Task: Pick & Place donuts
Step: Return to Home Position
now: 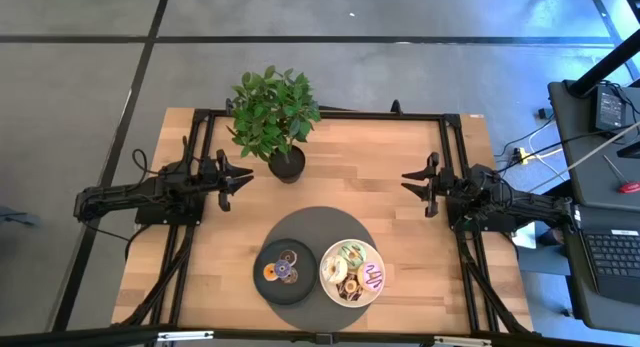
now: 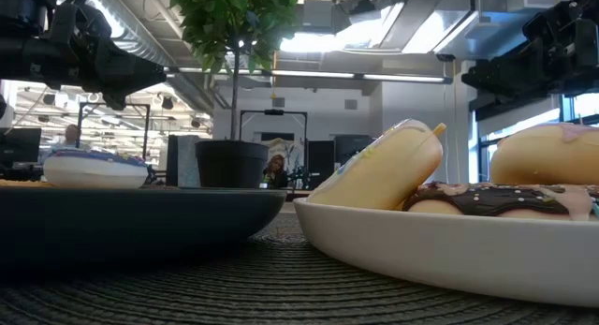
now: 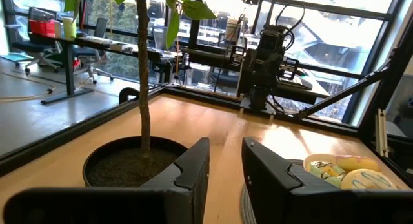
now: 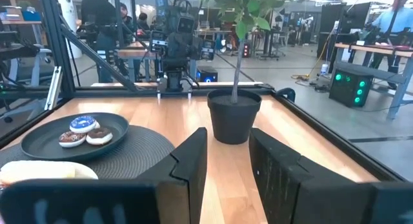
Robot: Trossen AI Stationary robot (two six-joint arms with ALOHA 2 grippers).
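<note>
Several small donuts (image 1: pixel 282 269) lie on a black plate (image 1: pixel 262 285); the right wrist view shows them (image 4: pixel 84 130) too. Larger iced donuts (image 1: pixel 355 270) fill a white plate (image 1: pixel 328 287) beside it. In the low view they show close up, a pale one (image 2: pixel 384 170) leaning on a chocolate-sprinkled one (image 2: pixel 487 199). My left gripper (image 1: pixel 247 177) hovers open left of the plant pot, far from both plates. My right gripper (image 1: pixel 405 182) hovers open near the table's right side, facing the left one. Each wrist view shows its own open fingers, left (image 3: pixel 226 146) and right (image 4: pixel 228 137).
A potted plant (image 1: pixel 275 117) in a black pot (image 1: pixel 287 164) stands between the grippers, toward the far edge. Both plates sit on a dark round mat (image 1: pixel 320 222) near the table's near edge. Black frame rails run along the table's sides. People show in the room behind.
</note>
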